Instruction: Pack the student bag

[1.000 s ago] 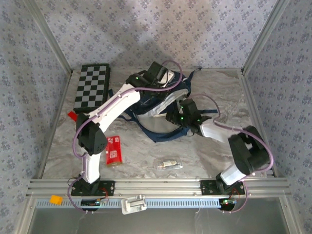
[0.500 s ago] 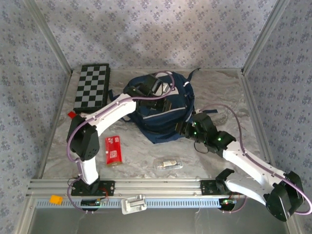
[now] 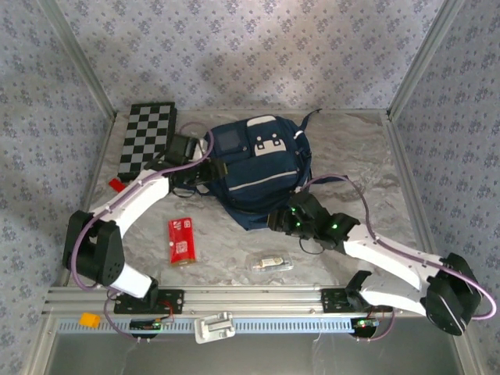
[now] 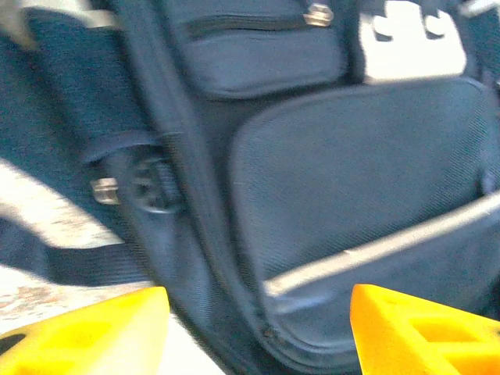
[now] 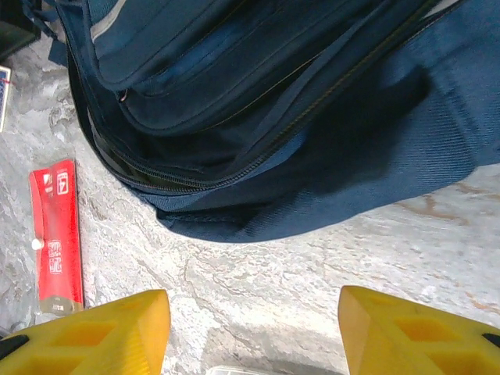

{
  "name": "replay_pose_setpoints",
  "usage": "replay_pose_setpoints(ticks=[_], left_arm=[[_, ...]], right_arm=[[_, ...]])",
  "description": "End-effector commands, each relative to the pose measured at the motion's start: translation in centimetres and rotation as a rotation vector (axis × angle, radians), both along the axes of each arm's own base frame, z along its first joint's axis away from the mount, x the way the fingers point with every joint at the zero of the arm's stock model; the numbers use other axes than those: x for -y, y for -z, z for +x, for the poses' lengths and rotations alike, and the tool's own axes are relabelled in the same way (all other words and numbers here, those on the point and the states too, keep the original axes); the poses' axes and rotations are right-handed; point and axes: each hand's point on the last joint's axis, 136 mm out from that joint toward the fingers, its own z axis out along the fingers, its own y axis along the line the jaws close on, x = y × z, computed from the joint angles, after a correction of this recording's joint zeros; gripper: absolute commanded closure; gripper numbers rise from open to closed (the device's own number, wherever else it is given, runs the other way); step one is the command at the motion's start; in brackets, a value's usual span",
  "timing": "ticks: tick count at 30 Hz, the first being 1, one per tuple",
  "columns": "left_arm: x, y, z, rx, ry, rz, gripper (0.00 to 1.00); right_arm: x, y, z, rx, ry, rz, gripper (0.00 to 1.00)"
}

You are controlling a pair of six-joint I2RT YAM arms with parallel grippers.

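Note:
The student bag (image 3: 258, 168), navy with white panels and a pale stripe, lies flat on the table with its front pocket facing up. My left gripper (image 3: 205, 173) is at the bag's left side, open. In the left wrist view its yellow fingertips (image 4: 86, 332) stand wide apart over the bag's (image 4: 351, 172) side seam, gripping nothing. My right gripper (image 3: 280, 221) is just off the bag's near edge, open. In the right wrist view the right gripper (image 5: 254, 332) hovers over bare table below the bag's (image 5: 273, 117) zippered edge.
A folded checkerboard (image 3: 147, 139) lies at the back left. A red packet (image 3: 181, 239) sits on the table left of centre, also seen in the right wrist view (image 5: 56, 242). A small clear-wrapped item (image 3: 269, 263) lies near the front. Patterned walls enclose three sides.
Both grippers opened and let go of the bag, which dropped flat with its front up. The left arm pulled back to the bag's left side; the right arm drew toward the front.

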Motion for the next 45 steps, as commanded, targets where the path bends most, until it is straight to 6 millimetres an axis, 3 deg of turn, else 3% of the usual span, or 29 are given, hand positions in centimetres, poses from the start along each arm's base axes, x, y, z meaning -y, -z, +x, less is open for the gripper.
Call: replay_pose_setpoints(ticks=[1,6,17,20,22,30,33,40,45], left_arm=[[-0.8,0.0,1.8,0.012,-0.056,-0.063,0.38],[-3.3,2.8,5.0,-0.047,-0.168,-0.079,0.38],[-3.9,6.1,11.1,-0.060,-0.221,-0.061,0.39],[-3.2,6.9,11.9,-0.067,-0.208,-0.085,0.46],[-3.0,7.4,12.1,-0.077,-0.211,-0.102,0.57],[-2.3,7.1,11.1,-0.090,-0.188,-0.135,0.89],[-1.8,7.2,10.2,-0.109,-0.191,-0.151,0.95],[1.7,5.9,7.7,-0.121,-0.140,-0.223,1.00],[5.2,5.6,4.0,-0.180,-0.120,-0.233,1.00]], right_arm=[[-1.0,-0.1,0.7,0.034,0.039,0.020,0.40],[-2.3,0.4,0.7,0.044,0.038,0.041,0.39],[-3.2,1.8,0.6,0.021,0.043,0.047,0.39],[-3.2,2.1,0.8,0.022,0.045,0.041,0.39],[-3.2,2.3,1.0,0.023,0.050,0.037,0.39],[-3.0,3.2,2.7,-0.007,0.036,-0.058,0.36],[-2.2,3.4,4.5,0.009,0.042,-0.061,0.34],[3.3,3.9,8.7,-0.044,0.143,-0.133,0.32],[8.8,2.9,13.2,-0.022,0.249,-0.142,0.29]])
